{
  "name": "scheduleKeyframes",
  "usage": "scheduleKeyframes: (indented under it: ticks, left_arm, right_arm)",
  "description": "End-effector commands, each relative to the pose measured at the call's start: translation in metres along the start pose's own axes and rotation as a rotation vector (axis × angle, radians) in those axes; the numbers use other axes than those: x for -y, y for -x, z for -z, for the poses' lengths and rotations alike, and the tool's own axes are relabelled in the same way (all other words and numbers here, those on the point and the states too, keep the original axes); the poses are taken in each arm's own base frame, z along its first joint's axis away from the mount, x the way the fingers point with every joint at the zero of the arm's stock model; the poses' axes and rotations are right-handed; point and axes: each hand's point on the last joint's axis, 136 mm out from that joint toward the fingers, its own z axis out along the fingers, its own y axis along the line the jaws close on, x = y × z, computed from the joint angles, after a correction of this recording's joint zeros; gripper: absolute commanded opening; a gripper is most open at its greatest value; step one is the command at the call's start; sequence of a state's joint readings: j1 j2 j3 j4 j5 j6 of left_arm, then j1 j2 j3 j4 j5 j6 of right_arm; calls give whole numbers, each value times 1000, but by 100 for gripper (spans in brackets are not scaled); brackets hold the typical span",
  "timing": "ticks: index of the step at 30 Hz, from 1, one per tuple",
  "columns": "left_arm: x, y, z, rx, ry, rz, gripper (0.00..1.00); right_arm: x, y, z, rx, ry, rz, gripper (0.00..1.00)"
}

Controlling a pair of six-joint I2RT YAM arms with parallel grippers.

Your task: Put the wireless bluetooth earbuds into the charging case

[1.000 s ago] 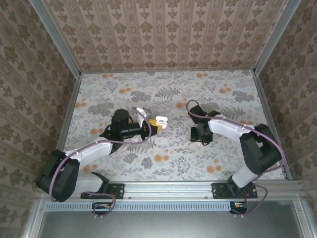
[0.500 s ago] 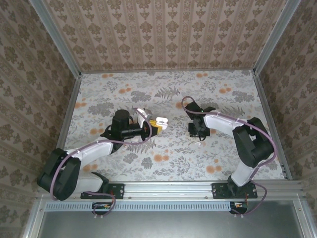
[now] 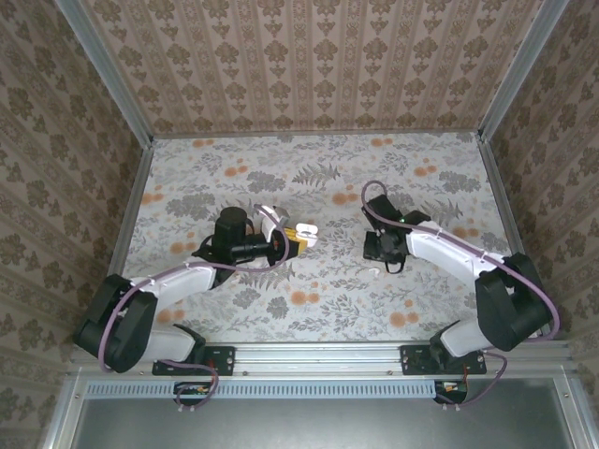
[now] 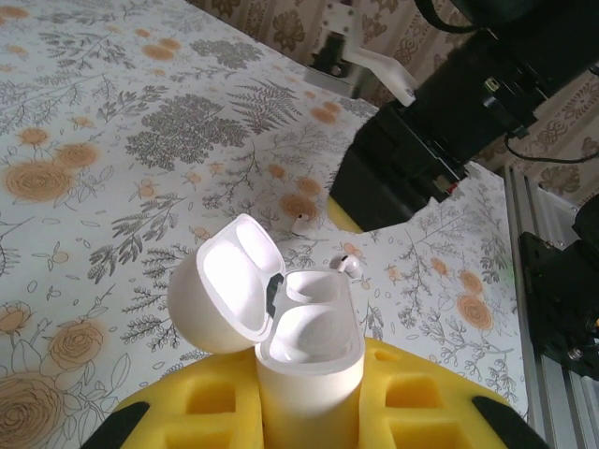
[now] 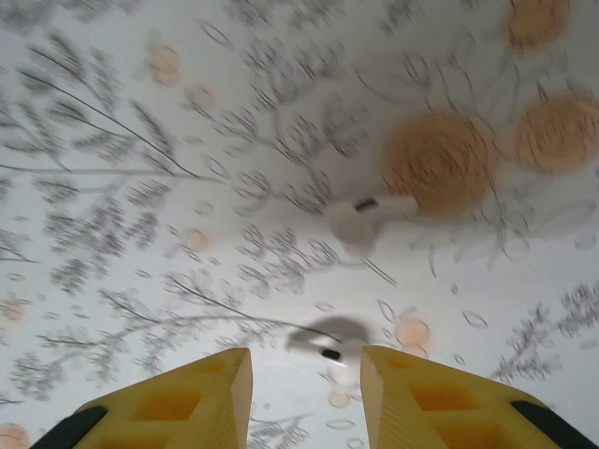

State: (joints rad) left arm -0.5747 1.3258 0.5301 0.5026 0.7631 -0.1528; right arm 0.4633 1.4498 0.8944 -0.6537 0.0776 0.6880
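My left gripper [image 3: 286,241] [image 4: 309,416] is shut on the white charging case [image 4: 309,351] [image 3: 301,231], which stands upright between the yellow fingers [image 4: 187,412] with its lid flipped open to the left; both sockets look empty. Two wireless bluetooth earbuds lie on the flowered table beyond it, one earbud [image 4: 348,265] close to the case and another earbud [image 4: 299,223] a little farther. In the right wrist view my right gripper [image 5: 306,374] [image 3: 382,254] hovers open over the table. One earbud [image 5: 332,351] lies just ahead of the gap between its yellow fingertips [image 5: 402,383], and the other earbud [image 5: 360,217] lies farther out.
The floral table [image 3: 318,178] is walled on three sides by patterned panels with metal frame rails [image 3: 505,215]. My right arm's black wrist [image 4: 421,159] hangs just beyond the case in the left wrist view. An aluminium rail [image 3: 318,355] runs along the near edge.
My right gripper shifted slightly left and then back right over the earbuds, and its elbow swung out to the right. The left arm and the case stayed still.
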Motion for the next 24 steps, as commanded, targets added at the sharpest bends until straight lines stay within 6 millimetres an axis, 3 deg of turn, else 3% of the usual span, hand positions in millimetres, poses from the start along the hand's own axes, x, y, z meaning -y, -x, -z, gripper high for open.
scheduleKeyframes:
  ticks: [1, 9, 24]
  left_arm:
    - [6, 11, -1, 25, -40, -43, 0]
    - [9, 11, 1, 32, -36, -44, 0]
    - [7, 8, 1, 21, -27, -46, 0]
  right_arm:
    - [14, -11, -10, -54, -2, -109, 36]
    - [14, 26, -17, 9, -79, -20, 36]
    - [-3, 29, -38, -46, -187, 48, 32]
